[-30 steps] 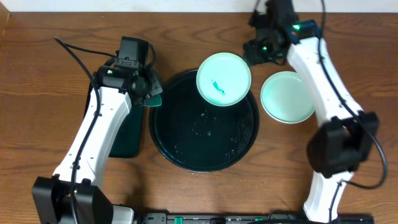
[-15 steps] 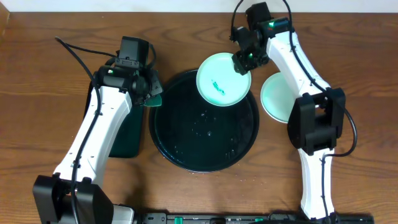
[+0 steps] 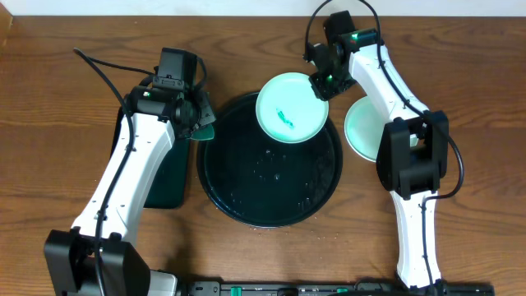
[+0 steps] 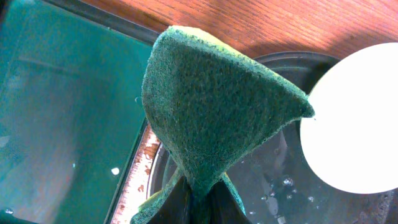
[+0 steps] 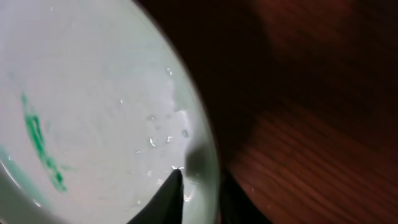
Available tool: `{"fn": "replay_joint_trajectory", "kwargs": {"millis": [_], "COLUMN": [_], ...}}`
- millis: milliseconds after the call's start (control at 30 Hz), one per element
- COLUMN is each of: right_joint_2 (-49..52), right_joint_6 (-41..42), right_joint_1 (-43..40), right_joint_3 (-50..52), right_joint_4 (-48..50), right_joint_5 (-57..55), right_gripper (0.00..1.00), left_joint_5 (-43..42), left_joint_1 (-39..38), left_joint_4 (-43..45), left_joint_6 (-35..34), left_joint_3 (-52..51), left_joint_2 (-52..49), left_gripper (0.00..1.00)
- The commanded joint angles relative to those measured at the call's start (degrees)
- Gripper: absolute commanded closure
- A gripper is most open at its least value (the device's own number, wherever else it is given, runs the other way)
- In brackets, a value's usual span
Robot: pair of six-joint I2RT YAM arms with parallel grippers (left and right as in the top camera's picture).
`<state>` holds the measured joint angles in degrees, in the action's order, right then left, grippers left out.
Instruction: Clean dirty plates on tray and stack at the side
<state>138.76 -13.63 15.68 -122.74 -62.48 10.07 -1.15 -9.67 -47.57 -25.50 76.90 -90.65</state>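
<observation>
Smeared pale turquoise plate (image 3: 289, 107) tilted over the upper right rim of the tray (image 3: 246, 205), its far edge clamped by the right hand (image 3: 320, 80), second plate (image 3: 362, 127) laid on the table (image 3: 66, 99) just right of the tray, green sponge (image 4: 217, 106) pinched in the left hand (image 3: 200, 125) at the tray's left rim.

We find no text, label, brand or number that we can read, neither on the plates (image 3: 291, 106) nor on the tray (image 3: 238, 185).
</observation>
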Motion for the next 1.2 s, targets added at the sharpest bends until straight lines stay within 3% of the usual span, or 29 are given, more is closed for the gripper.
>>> {"fn": "replay_joint_trajectory", "kwargs": {"millis": [0,267,633,700,833,900,967,1067,1167], "right_joint_2": [0.6,-1.7,-3.0,-3.0,-3.0,-3.0,-3.0,-3.0,-3.0], "right_joint_6": [3.3,16.9,34.4,34.4,31.7,26.8,20.0,11.0,8.4], "right_joint_1": [0.0,1.4,11.6,12.9,13.6,13.6,13.4,13.4,13.4], "right_joint_3": [-1.1,-1.2,-0.9,-0.9,-0.9,-0.9,-0.9,-0.9,-0.9], "right_joint_4": [-1.4,-12.8,-18.8,-18.2,-18.7,-18.9,-18.5,-15.6,-11.9], "right_joint_5": [1.2,11.7,-2.6,-2.7,-2.2,-1.4,-1.8,-2.4,-4.3], "right_gripper": [0.99,0.99,0.99,0.98,0.68,0.65,0.53,0.51,0.54], "left_joint_5": [0.7,0.7,0.7,0.7,0.7,0.7,0.7,0.7,0.7], "left_joint_1": [-0.1,-0.1,-0.1,-0.1,-0.1,-0.1,-0.1,-0.1,-0.1], "left_joint_4": [0.1,-1.0,-1.7,-1.7,-1.9,-1.8,-1.8,-1.8,-1.6], "left_joint_6": [0.3,0.3,0.3,0.3,0.3,0.3,0.3,0.3,0.3], "left_joint_3": [-0.1,-0.1,-0.1,-0.1,-0.1,-0.1,-0.1,-0.1,-0.1], "left_joint_2": [-0.3,-0.3,-0.3,-0.3,-0.3,-0.3,-0.3,-0.3,-0.3], "left_gripper": [0.93,0.93,0.93,0.93,0.93,0.93,0.93,0.93,0.93]}}
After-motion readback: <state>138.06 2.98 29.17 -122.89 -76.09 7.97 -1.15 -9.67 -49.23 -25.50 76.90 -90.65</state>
